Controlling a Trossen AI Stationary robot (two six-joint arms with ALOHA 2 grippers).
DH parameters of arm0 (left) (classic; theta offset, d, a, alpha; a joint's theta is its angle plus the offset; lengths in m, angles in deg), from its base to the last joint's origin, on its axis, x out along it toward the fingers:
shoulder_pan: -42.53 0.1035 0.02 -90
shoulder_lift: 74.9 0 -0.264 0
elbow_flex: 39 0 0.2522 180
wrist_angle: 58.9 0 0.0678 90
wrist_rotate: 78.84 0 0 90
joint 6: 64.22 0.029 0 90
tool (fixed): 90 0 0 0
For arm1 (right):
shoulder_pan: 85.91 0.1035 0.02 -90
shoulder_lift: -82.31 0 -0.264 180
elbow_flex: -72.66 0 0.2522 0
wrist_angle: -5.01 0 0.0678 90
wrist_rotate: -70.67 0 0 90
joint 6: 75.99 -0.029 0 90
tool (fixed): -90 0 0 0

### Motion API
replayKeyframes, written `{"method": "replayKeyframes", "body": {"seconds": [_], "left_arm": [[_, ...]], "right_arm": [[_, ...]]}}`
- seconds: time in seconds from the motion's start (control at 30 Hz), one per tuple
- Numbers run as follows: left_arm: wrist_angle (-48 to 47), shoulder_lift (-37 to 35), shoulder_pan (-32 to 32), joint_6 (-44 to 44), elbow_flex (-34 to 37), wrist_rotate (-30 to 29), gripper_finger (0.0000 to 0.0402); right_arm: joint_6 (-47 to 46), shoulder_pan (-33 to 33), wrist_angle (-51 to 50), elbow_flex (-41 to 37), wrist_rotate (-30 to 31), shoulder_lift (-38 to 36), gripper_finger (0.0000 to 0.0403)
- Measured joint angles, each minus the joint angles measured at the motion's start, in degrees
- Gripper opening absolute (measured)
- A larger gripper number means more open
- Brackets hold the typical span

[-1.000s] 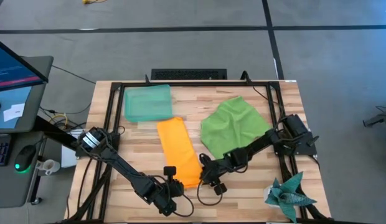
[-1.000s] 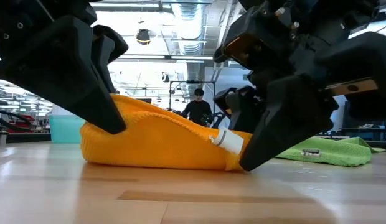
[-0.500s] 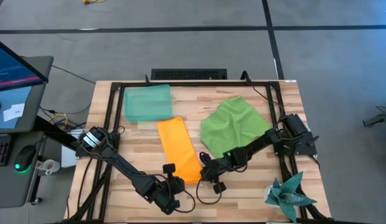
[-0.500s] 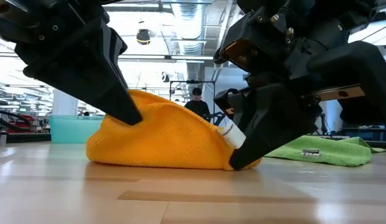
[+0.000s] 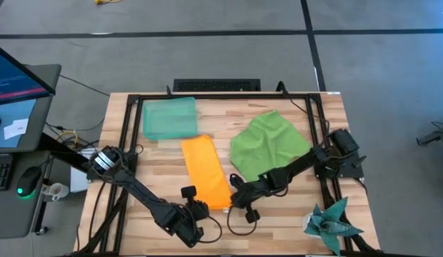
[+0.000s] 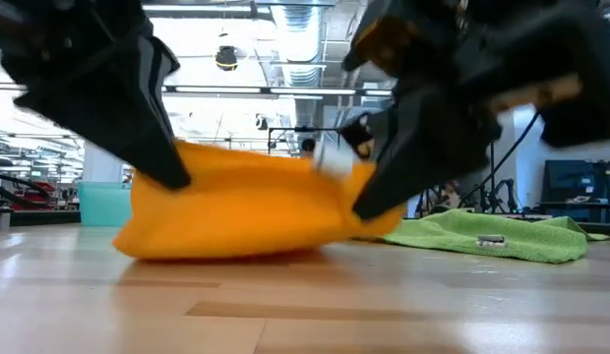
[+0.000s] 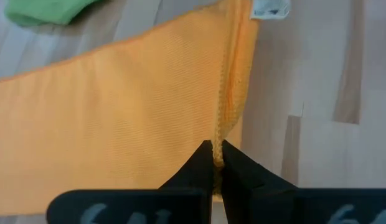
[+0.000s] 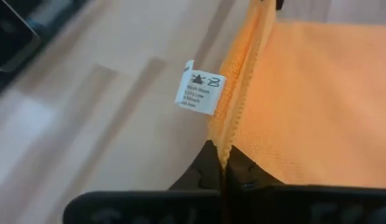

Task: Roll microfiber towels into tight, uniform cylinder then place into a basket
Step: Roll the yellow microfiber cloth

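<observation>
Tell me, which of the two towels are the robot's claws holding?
The orange towel: the left gripper and right gripper are each shut on its near edge. The green towel lies loose, untouched, beside it.

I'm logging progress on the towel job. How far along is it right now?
Done: the orange towel lies folded into a long strip. In hand: the left tool and right tool are each shut on a near corner of the strip, lifting that end off the table; no roll is formed. Left: roll it, roll the green towel, which lies crumpled and untouched, and place both in the basket, which holds no towel.
</observation>
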Motion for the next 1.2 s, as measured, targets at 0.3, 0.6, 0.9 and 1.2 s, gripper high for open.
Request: {"method": "replayKeyframes", "body": {"seconds": [0.3,0.6,0.9,1.2], "left_arm": [[-8.8,-0.1,-3.2,0.0,-8.6,-0.8,0.0006],[-16.1,-0.1,-6.0,-0.1,-17.3,-2.7,0.0003],[-26.3,0.0,-7.4,-7.2,-22.0,-1.4,0.0002],[-28.9,0.0,-7.2,-5.7,-22.0,-1.6,0.0002]], "right_arm": [[-1.7,4.2,-1.1,0.0,0.3,-7.1,0.0005],[-10.9,5.9,-1.5,0.1,0.2,-11.1,0.0014],[-14.9,7.4,-11.8,7.9,0.7,-10.9,0.0011],[-12.2,6.3,-18.0,10.6,5.6,-10.8,0.0009]]}}
